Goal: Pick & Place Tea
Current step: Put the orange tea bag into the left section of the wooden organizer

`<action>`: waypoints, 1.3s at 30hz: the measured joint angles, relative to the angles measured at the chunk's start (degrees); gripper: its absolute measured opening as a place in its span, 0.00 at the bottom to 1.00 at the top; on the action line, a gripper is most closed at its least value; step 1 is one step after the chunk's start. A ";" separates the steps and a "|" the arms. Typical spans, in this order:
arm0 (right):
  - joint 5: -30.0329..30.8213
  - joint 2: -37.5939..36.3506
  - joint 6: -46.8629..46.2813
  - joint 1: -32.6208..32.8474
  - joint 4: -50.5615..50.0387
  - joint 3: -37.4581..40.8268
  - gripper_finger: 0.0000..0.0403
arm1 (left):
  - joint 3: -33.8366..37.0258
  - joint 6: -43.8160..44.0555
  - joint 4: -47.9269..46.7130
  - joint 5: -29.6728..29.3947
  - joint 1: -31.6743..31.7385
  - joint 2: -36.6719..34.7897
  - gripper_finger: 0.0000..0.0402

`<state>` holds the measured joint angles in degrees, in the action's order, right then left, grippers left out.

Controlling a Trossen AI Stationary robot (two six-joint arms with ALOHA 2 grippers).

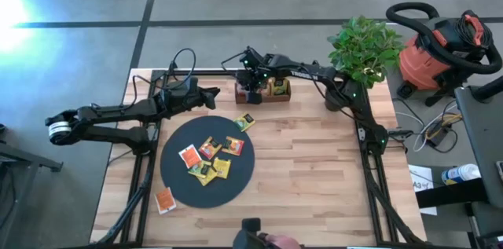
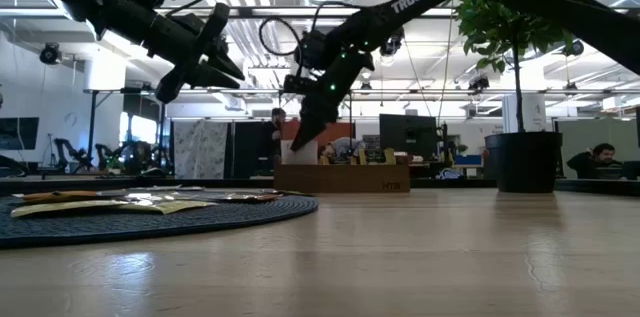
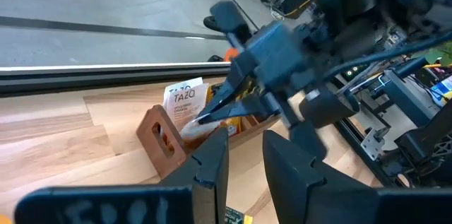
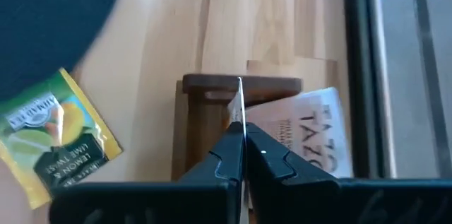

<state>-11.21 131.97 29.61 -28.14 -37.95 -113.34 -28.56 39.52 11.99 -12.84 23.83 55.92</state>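
Note:
A black disc (image 1: 179, 182) holds several orange, yellow and green tea packets (image 1: 211, 159). One orange packet (image 1: 165, 199) lies on the table by the disc's near left edge. A green-yellow packet (image 1: 244, 122) lies at the disc's far edge and also shows in the right wrist view (image 4: 53, 136). The brown wooden tray (image 1: 277, 89) stands at the far edge with a white packet (image 4: 311, 128) upright in it. My right gripper (image 1: 250, 84) is over the tray's left end, shut on a thin pale packet (image 4: 239, 100). My left gripper (image 1: 212, 94) is open and empty, left of the tray. My right gripper pinches the pale packet between its two fingers, on the packet's upper part (image 4: 239, 121). The fingers slant down from above. The packet shows edge-on in the wrist view, standing upright, its lower part (image 3: 199, 125) down in the tray's left end compartment.
A potted plant (image 1: 363, 49) stands at the table's far right corner. A black frame rail (image 1: 369, 155) runs along the right side. Bare wood lies right of the disc. A red shop vacuum (image 1: 440, 49) stands on the floor beyond the table.

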 joint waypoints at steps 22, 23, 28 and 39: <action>9.93 0.89 -1.07 0.70 0.49 -5.02 0.33 | 0.22 -0.51 -0.07 -0.59 0.04 0.00 0.21; 9.93 0.79 -2.48 0.69 0.04 -5.55 0.35 | 0.22 -0.51 -0.12 -0.59 0.04 -0.01 0.21; 8.15 -1.19 -7.23 0.76 -3.37 -9.92 0.39 | 0.24 -0.50 -3.14 -0.54 0.04 -0.83 0.21; -5.68 -2.85 -14.48 4.93 -16.41 -13.43 0.34 | 0.58 1.71 -22.07 8.31 -0.02 -2.62 0.21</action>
<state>-16.88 129.12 15.14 -23.21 -54.37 -126.76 -27.97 41.23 -10.08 -4.53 23.81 53.30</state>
